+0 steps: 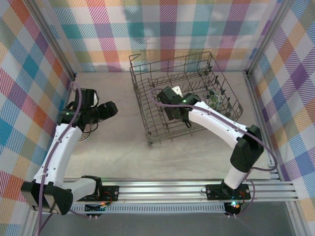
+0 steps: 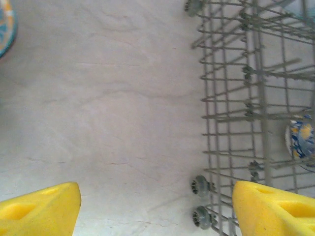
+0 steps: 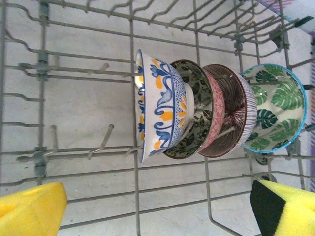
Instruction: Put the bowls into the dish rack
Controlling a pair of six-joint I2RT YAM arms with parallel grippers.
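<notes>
left arm (image 1: 61,147): rises from near-left base, bent at the top, wrist turned toward the right | left gripper (image 2: 157,211): yellow fingers wide apart, nothing between | right arm (image 1: 216,120): elbow raised at right, white forearm stretched leftward and away | right gripper (image 3: 157,211): fingers spread wide, holding nothing
</notes>
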